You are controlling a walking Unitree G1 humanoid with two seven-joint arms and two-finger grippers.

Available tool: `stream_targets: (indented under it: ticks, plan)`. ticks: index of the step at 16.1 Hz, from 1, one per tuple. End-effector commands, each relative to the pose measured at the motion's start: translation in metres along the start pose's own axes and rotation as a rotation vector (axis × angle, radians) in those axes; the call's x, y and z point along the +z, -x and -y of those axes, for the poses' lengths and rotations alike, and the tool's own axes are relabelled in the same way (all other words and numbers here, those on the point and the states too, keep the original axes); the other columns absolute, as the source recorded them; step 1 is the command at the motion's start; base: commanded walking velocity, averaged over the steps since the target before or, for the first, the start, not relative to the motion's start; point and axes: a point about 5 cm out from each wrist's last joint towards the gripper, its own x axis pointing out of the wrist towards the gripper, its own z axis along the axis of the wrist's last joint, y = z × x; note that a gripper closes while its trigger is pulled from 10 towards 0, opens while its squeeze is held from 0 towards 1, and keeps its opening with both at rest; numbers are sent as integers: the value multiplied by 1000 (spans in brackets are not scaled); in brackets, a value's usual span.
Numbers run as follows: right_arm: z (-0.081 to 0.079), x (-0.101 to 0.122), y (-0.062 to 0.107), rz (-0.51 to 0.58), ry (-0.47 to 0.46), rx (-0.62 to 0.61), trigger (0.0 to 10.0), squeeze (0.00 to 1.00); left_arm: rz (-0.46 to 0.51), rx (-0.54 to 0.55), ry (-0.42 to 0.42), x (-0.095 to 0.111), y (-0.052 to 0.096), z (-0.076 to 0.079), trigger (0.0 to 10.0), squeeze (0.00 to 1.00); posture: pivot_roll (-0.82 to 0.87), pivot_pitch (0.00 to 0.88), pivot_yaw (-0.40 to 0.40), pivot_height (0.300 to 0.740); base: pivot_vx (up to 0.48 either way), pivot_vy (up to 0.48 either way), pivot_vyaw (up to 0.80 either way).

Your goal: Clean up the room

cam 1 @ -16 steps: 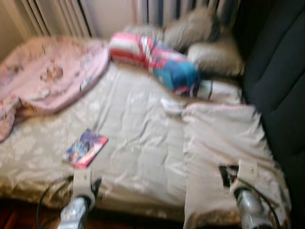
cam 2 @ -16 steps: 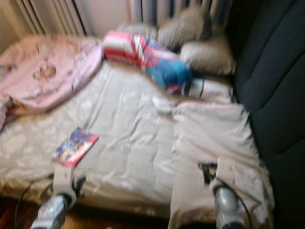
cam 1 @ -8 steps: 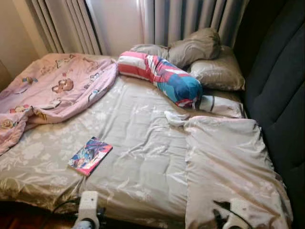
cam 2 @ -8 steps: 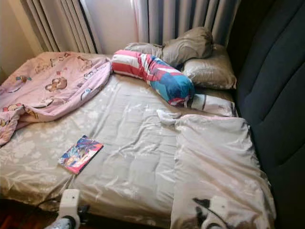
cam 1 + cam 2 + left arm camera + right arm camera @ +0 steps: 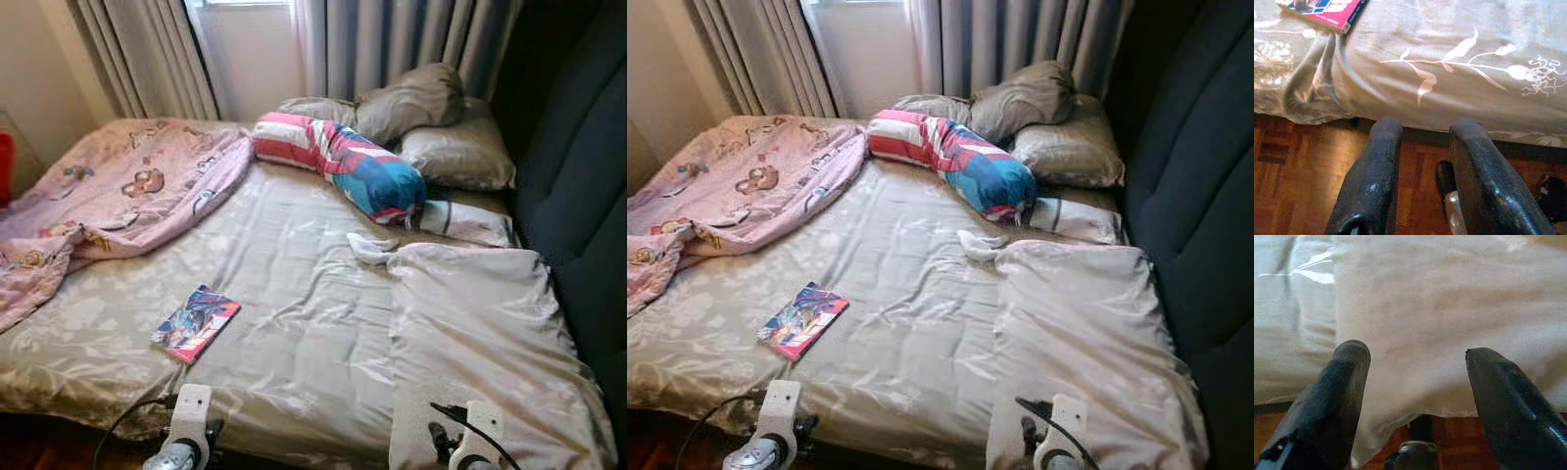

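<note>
A humanoid robot stands at the long side of an unmade bed (image 5: 294,294), both arms held low at the mattress's near side. The likeliest thing to clear, a bright book (image 5: 196,323), lies flat on the grey sheet (image 5: 304,343) toward seven o'clock of the bed as the head camera sees it, just up from the near edge. It sits at about twelve o'clock from the left gripper (image 5: 1422,147), near but apart from it, and at roughly ten o'clock from the right gripper (image 5: 1418,367), well apart. The left arm is plainly the nearer. The book's long axis runs on a slant, from its near corner at seven o'clock up toward one o'clock. The left gripper's two black fingers (image 5: 1374,171) stand a little apart, holding nothing, poised over the wooden floor (image 5: 1298,171) just short of the hanging sheet. The right gripper's fingers are spread wider, also empty, hovering before a pale cloth (image 5: 480,333) that lies at the bed's four o'clock. A pink blanket (image 5: 108,196) is heaped at ten o'clock, a striped bolster (image 5: 343,162) and grey pillows (image 5: 431,122) at one o'clock. A reach for the book would likely have to go forward and up over the mattress edge.
</note>
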Motion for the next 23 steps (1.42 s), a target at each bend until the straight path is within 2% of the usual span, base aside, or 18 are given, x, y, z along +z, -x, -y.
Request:
stream_targets:
  ticks: [1, 5, 8, 11, 13, 17, 23]
  plan:
    - [0, -6, 2, -17, 18, 11, 10000, 0, -22, 2, 6, -5, 1, 0, 10000, 0, 96, 0, 43, 740, 0, 0, 0]
    - [8, -17, 5, -51, -12, -17, 10000, 0, -49, 2, 10, -12, 3, 1, 10000, 0, 108, 0, 37, 740, 0, 84, 0]
    - [1, -13, 3, -33, -38, 0, 10000, 0, -61, 17, -4, -16, 5, -7, 10000, 0, 114, 0, 46, 740, 0, 437, 0]
    - [-3, -6, 1, -8, -80, 6, 10000, 0, -75, 17, -29, -18, 5, -9, 10000, 0, 112, 0, 55, 740, 0, 441, 0]
    - [-5, -5, 1, -5, -72, 15, 10000, 0, -68, 12, -35, -16, 5, -9, 10000, 0, 109, 0, 59, 740, 0, 442, 0]
    - [-1, -4, 1, 1, -133, 0, 10000, 0, -67, -1, -48, -14, 4, -4, 10000, 0, 108, 0, 64, 740, 0, 438, 0]
    - [-1, -5, 1, -7, -137, -6, 10000, 0, -65, -2, -45, -14, 4, -4, 10000, 0, 113, 0, 64, 740, 0, 434, 0]
